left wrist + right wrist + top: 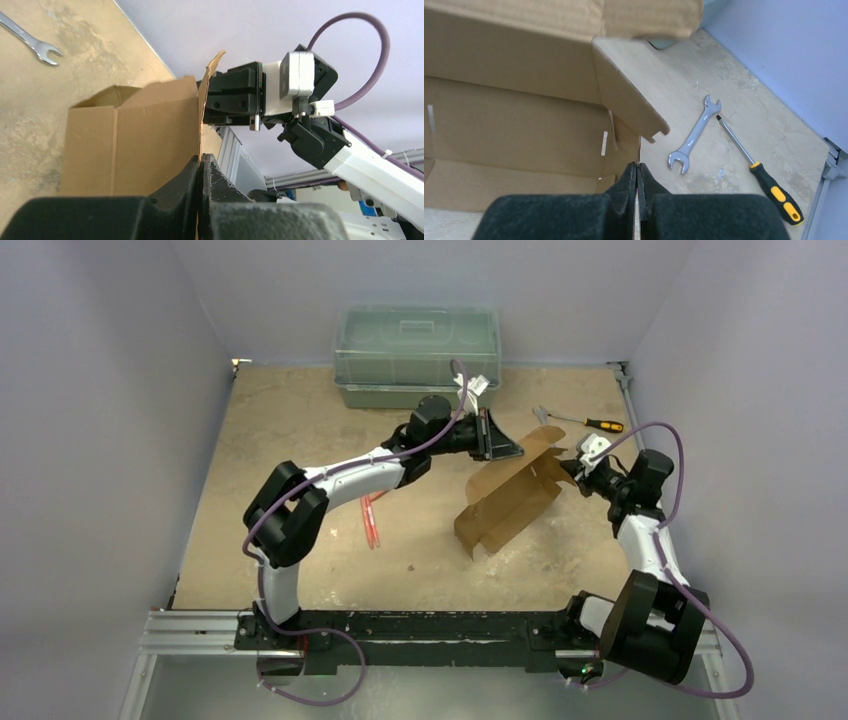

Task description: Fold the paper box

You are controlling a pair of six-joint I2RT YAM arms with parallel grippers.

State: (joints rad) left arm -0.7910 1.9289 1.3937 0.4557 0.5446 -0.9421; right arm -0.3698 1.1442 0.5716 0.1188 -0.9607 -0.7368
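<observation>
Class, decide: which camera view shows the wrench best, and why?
The right wrist view: the whole wrench lies close and sharp. The left wrist view cuts off one end; the top view shows it tiny.

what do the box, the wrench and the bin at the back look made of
The paper box: cardboard, matte brown, creased along folds; wrench: probably steel, silvery, dull shine; bin: likely plastic, green, translucent, glossy lid.

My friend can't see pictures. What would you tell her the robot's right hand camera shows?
The right gripper is pinched shut on the edge of a half-folded brown cardboard box that fills the left of the picture. On the table beside it lie a wrench and a yellow-handled screwdriver.
</observation>
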